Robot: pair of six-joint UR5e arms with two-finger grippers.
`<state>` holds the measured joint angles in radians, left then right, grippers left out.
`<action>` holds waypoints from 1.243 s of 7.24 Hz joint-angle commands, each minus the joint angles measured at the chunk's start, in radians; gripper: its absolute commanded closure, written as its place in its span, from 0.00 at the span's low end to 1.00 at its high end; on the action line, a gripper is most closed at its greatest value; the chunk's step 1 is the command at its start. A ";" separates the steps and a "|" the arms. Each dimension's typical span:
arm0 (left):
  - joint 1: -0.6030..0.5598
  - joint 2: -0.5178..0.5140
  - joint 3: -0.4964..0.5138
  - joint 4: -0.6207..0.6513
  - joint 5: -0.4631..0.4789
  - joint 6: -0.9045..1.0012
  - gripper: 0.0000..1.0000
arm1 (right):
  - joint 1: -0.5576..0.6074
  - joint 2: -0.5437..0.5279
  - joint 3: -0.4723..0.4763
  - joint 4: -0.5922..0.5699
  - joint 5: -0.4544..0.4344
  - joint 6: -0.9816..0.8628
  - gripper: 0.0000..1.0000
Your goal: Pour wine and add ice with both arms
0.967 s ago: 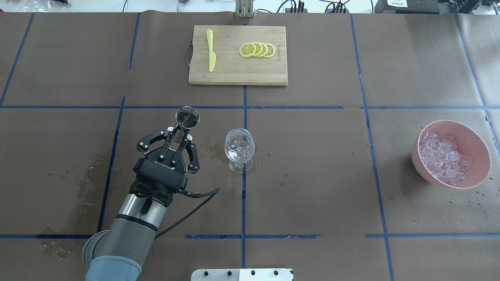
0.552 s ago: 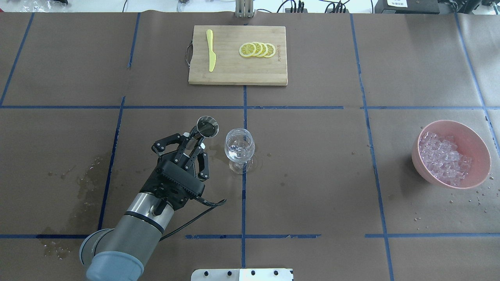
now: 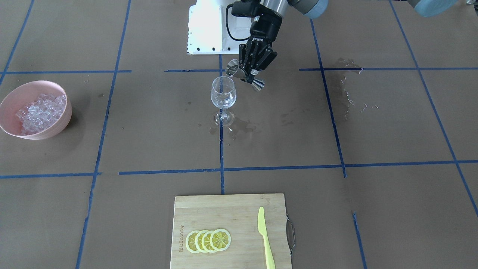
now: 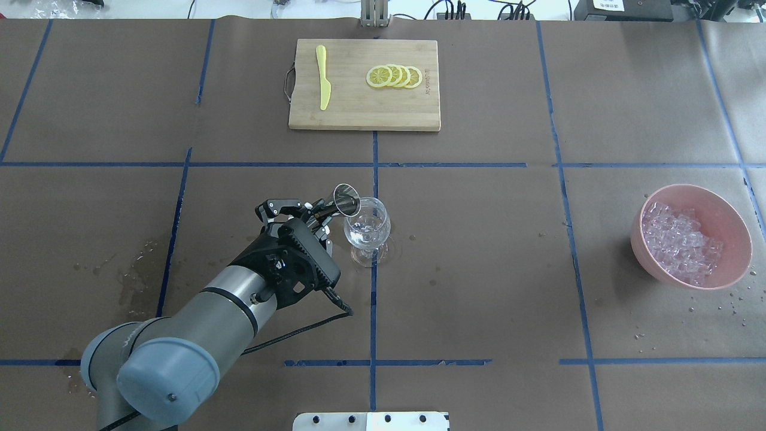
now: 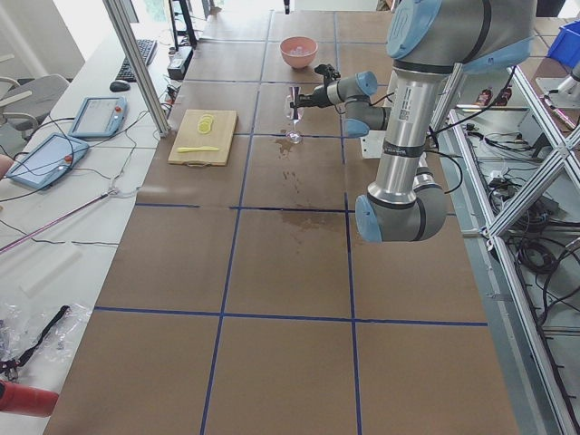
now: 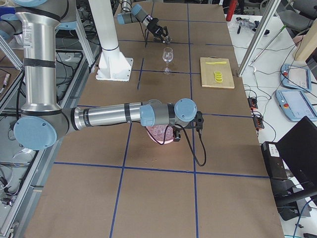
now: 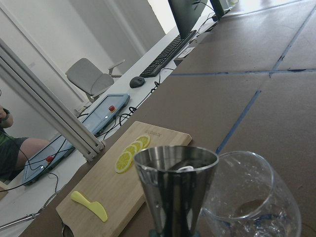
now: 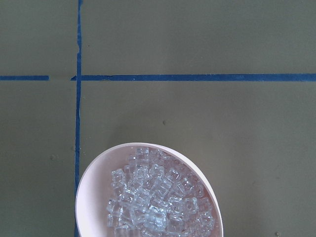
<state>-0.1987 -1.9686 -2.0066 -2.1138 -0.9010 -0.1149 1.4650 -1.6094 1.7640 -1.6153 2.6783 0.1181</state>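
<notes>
In the overhead view the brown paper-covered surface, gridded with blue tape, lies around the clear stemmed wine glass, which stands upright on a tape line near the middle of the frame, well apart from all edges. The left gripper comes in from the lower left, its fingers closed narrowly on the waist of a steel double-cone jigger. The jigger is tilted, with its mouth just at the glass's rim on the glass's left side. From the left wrist view the jigger's mouth shows close beside the glass bowl. Wet stains mark the paper around the glass foot and at the lower left. A bamboo cutting board carrying lemon slices and a yellow plastic knife lies at the upper middle, well apart. The heap of clear ice cubes fills a pink bowl at the right edge. In the exterior right view the right gripper hangs in line with that bowl; I cannot tell how its fingers stand.
</notes>
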 commanded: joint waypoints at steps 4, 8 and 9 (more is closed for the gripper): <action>-0.044 -0.088 -0.021 0.314 -0.021 0.165 1.00 | 0.000 0.019 -0.021 0.000 0.000 0.000 0.00; -0.062 -0.156 -0.029 0.494 -0.016 0.381 1.00 | 0.000 0.019 -0.023 0.000 0.000 0.002 0.00; -0.064 -0.168 -0.031 0.509 -0.016 0.441 1.00 | 0.000 0.019 -0.023 0.000 0.000 0.002 0.00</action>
<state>-0.2610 -2.1215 -2.0351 -1.6344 -0.9176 0.2536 1.4649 -1.5908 1.7416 -1.6153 2.6788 0.1196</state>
